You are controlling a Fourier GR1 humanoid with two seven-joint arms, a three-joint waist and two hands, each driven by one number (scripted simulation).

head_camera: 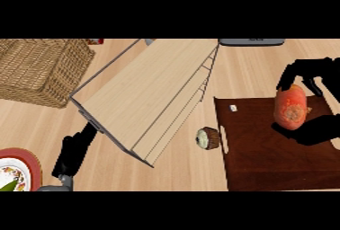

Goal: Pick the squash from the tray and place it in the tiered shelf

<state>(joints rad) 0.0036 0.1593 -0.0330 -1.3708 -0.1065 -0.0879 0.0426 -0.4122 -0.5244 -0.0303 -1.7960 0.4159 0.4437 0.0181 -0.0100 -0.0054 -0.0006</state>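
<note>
Nearest, the left hand (74, 152) rests at the lower left beside a patterned plate (19, 167), fingers straight and holding nothing. Over the dark tray (266, 166) at right, the right hand (312, 103) curls round the orange squash (291, 106), thumb below, fingers above. The squash seems gripped, so I judge the step is lifting clear of the tray's rim, then carrying left. A cupcake (208, 138) sits just beside the tray's left edge. Farther off, the tiered shelf (149, 94) offers its top board as open room; the wicker basket (40, 69) stands right beside it.
</note>
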